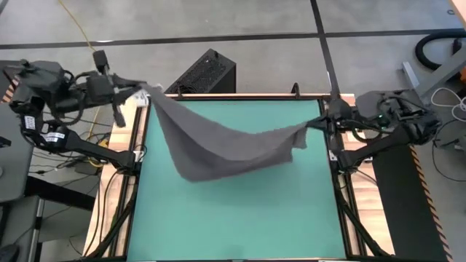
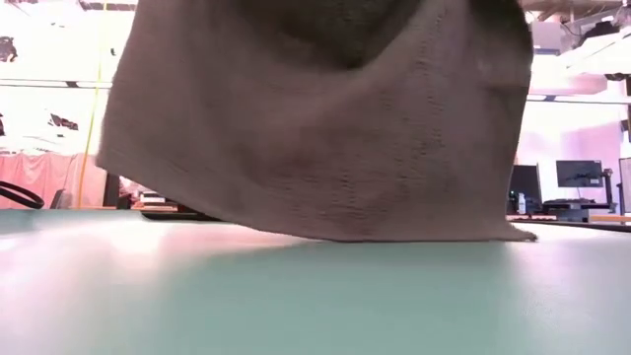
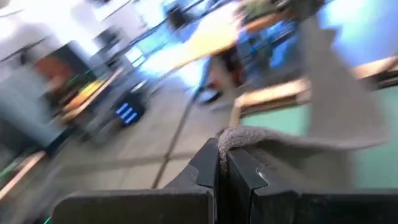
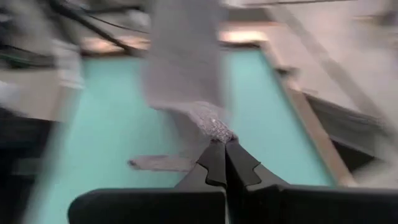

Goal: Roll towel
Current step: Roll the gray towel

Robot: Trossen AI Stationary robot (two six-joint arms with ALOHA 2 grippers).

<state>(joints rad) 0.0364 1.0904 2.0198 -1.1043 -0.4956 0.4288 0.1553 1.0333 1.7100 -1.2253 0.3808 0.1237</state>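
Note:
The dark grey towel (image 1: 218, 142) hangs between my two grippers over the green mat (image 1: 240, 211). My left gripper (image 1: 143, 89) is at the mat's far left corner, shut on one towel corner. My right gripper (image 1: 320, 122) is at the mat's right edge, shut on another corner. The towel sags in the middle. In the low view its lower edge (image 2: 394, 235) is down at the mat. My left gripper pinches a corner of the towel (image 3: 233, 135) between its two fingers. The towel runs away from the fingers toward the mat's middle, sagging. My right gripper pinches another towel corner (image 4: 214, 127) between its two fingers. The cloth stretches away from it toward my left gripper.
The mat is framed by a wooden table rim (image 1: 240, 96). A black box (image 1: 204, 73) stands on the floor beyond the far edge. Cables and arm bases stand at both sides.

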